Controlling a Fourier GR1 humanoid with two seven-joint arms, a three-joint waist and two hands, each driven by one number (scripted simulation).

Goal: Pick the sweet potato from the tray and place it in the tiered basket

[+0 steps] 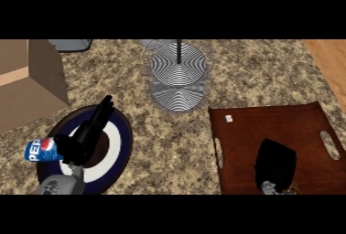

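Note:
The brown tray [270, 119] with cut-out handles lies at the right on the counter. My right hand [276, 161] is low over the tray's near half, seen as a dark shape from above. No sweet potato shows anywhere; whatever lies under that hand is hidden. The wire tiered basket [177, 73] stands at the back centre, with a dark pole rising from its middle. My left hand [86, 135] rests open at the left above a plate, fingers stretched toward the back.
A dark blue plate with a white ring lies under the left hand. A Pepsi can [40, 151] lies at its left edge. A cardboard box [27, 77] fills the back left. A wooden floor shows beyond the counter's edge at the back right.

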